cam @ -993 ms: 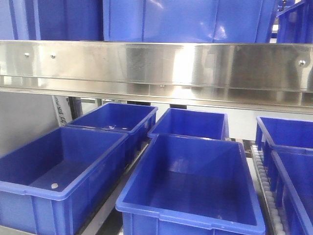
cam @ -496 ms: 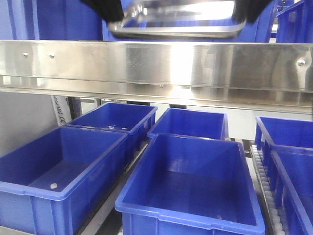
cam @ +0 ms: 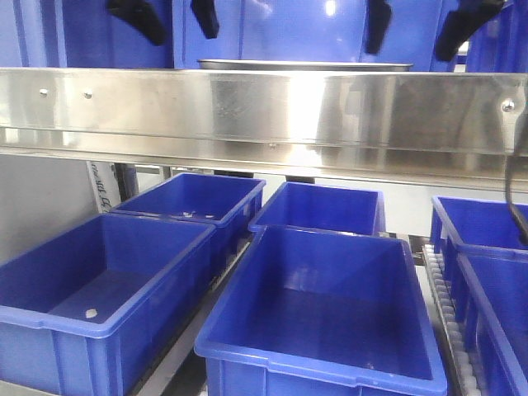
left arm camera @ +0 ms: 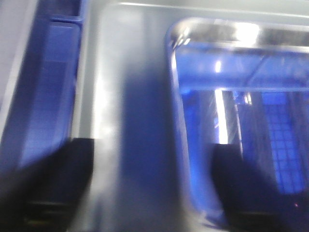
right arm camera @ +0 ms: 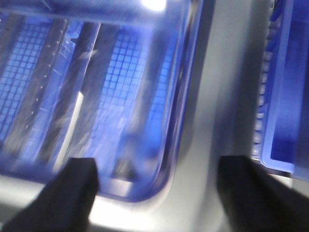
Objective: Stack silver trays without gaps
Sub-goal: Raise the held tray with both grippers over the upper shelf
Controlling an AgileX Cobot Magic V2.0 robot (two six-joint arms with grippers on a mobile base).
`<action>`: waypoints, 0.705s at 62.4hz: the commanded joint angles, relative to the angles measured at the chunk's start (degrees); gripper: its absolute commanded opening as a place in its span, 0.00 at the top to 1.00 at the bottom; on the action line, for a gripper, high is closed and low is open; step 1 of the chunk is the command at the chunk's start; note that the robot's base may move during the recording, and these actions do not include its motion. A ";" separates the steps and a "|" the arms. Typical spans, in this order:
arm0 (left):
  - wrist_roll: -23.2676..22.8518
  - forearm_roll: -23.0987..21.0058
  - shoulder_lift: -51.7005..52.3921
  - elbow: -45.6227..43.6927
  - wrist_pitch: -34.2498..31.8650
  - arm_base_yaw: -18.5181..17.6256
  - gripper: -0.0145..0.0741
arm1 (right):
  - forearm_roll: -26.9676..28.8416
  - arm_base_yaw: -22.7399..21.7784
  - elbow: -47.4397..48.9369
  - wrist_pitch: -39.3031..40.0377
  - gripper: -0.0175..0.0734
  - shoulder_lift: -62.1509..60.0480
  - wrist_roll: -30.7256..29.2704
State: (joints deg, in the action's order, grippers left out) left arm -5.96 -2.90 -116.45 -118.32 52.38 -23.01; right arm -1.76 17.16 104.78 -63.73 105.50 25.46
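Front-facing camera first: a silver tray (cam: 304, 64) sat on the upper shelf, only its flat rim showing as a thin bright strip just above the long steel shelf rail (cam: 264, 103). Two pairs of black fingers hung over it without touching it, the left gripper (cam: 172, 18) above the tray's left end and the right gripper (cam: 422, 25) above its right end, each pair spread wide with blue bin wall showing between. Blue bins (cam: 272, 33) stood behind the tray on that upper level, and below the rail more blue bins (cam: 323, 309) lay in rows on the lower rack. From the left wrist camera, blurred as it was, the tray (left arm camera: 231, 87) filled the right side of the picture, its rounded corner and shiny rim at upper middle, blue reflections in its floor; it rested on a grey shelf surface (left arm camera: 125, 106) with a blue bin (left arm camera: 43, 96) along the left edge. That gripper's (left arm camera: 149, 186) fingers (left arm camera: 63, 179) were dark blocks at the bottom, well apart, one over the grey surface and one over the tray's interior, holding nothing. From the right wrist camera, also blurred, the tray (right arm camera: 96, 96) filled the left side, its corner near the bottom centre, grey shelf (right arm camera: 222, 96) beside it and a blue bin (right arm camera: 285, 96) at the right. The right gripper's (right arm camera: 157, 186) fingers (right arm camera: 72, 188) were likewise spread and empty. Whether one tray or several lay nested I could not tell.
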 commanded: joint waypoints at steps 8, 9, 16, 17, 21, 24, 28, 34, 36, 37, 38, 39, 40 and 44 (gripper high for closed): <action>0.66 -0.84 7.22 -5.12 3.54 0.15 0.28 | -0.22 0.21 6.64 -3.89 0.13 -5.44 -1.88; 1.11 -0.97 7.57 -5.31 4.02 0.15 0.28 | -0.22 0.34 6.64 -4.00 0.14 -5.83 -2.01; 1.98 -1.65 12.19 -5.51 6.76 0.15 0.32 | -0.22 1.35 6.59 -4.56 0.30 -10.13 -3.22; 1.98 -1.65 12.83 -5.38 7.26 0.15 0.35 | -0.22 1.50 6.59 -4.56 0.33 -11.04 -3.41; 2.17 -1.65 15.69 -5.25 9.06 0.15 0.41 | -0.22 2.00 6.51 -4.68 0.47 -13.61 -4.04; 3.12 -1.54 17.70 -5.17 10.75 0.15 0.49 | -0.28 2.52 6.21 -4.61 0.59 -15.88 -4.58; 3.98 -1.30 20.18 -5.02 13.75 0.15 0.62 | -0.28 2.87 5.07 -4.49 0.74 -19.30 -5.15; 5.06 -1.15 24.55 -1.90 15.06 0.15 0.79 | -0.40 2.89 1.62 -3.76 0.75 -24.10 -6.82; 5.06 -1.15 26.36 -0.05 14.55 0.15 0.85 | -0.58 2.89 -0.38 -2.90 0.75 -26.17 -7.69; 5.20 -1.15 27.09 0.78 14.29 0.15 0.87 | -0.66 2.89 -1.29 -2.50 0.75 -27.02 -8.02; 5.37 -1.15 28.22 2.14 13.80 0.15 0.90 | -0.66 2.89 -2.75 -1.85 0.75 -28.32 -8.56; 5.49 -1.15 29.01 3.10 13.38 0.15 0.90 | -0.66 2.89 -3.77 -1.38 0.75 -29.19 -8.85; 5.64 -1.15 29.79 4.11 12.73 0.15 0.89 | -0.66 2.89 -5.40 -0.90 0.75 -30.09 -9.13; 5.96 -1.15 33.86 9.93 9.89 0.15 0.88 | -0.66 2.89 -11.54 1.94 0.75 -34.77 -10.50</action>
State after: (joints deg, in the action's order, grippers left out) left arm -0.54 -3.73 -88.67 -112.24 68.14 -22.90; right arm -1.76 20.02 97.68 -67.89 76.46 17.29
